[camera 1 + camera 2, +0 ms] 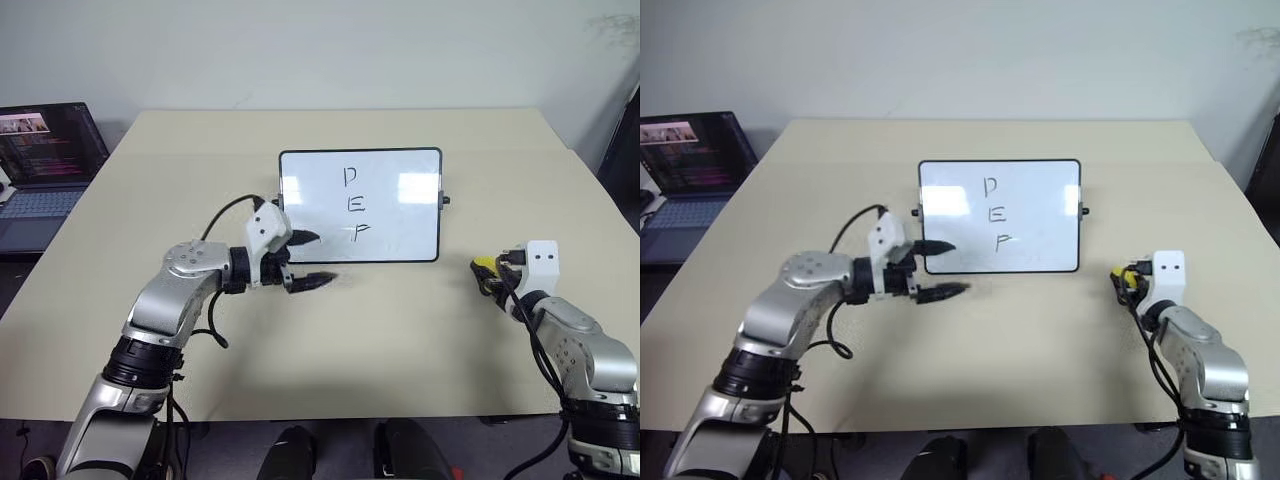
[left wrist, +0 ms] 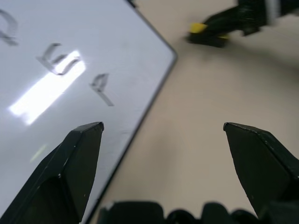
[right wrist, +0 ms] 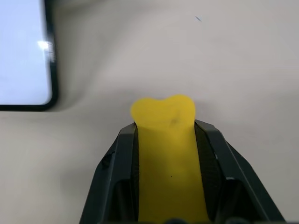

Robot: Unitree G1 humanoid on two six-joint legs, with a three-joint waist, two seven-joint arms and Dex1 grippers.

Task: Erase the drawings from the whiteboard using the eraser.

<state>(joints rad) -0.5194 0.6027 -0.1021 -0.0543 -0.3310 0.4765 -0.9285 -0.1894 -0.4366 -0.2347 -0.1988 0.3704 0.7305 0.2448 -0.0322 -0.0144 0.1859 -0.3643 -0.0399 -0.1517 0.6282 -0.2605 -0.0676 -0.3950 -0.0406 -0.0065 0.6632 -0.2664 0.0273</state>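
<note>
On the beige table (image 1: 400, 340), the whiteboard (image 1: 400, 225) stands propped up near the middle and serves as my reference. Its thin black frame is intact, with a small black knob on each short side. The drawings (image 1: 353, 205) sit on its white surface as three black marker letters stacked in a column, roughly midway across the board, all unerased; bright light patches flank them. My left gripper (image 1: 308, 260) hovers at the board's near left corner, its two black fingers spread wide apart, one fingertip over the corner of the frame and the other over bare table just beside the near edge; it holds nothing. My right gripper (image 3: 163, 135) rests on the table well to the right of the board, off its near right corner, its fingers clamped tight on the eraser (image 3: 166, 154). That yellow block is squeezed between the pads, its free end bulging out past the fingertips. A laptop (image 1: 45, 165) stands open far to the left of the board, beyond the table's edge.
</note>
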